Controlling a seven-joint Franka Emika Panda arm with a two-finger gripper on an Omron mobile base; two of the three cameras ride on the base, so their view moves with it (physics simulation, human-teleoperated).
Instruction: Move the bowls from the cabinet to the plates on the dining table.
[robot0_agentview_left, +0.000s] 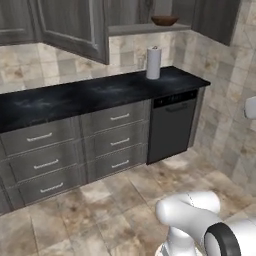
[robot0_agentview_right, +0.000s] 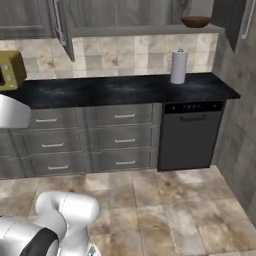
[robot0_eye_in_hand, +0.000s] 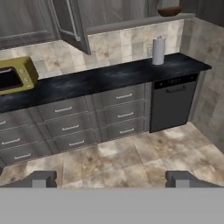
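End effector (robot0_eye_in_hand: 111, 179) open, empty, above the floor. Dark brown bowl (robot0_eye_in_hand: 169, 11) on cabinet shelf (robot0_eye_in_hand: 131, 22), well apart, up and right of it.

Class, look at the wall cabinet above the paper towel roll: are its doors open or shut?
Open. The cabinet doors stand swung out, baring the shelf, where the brown bowl sits above the paper towel roll.
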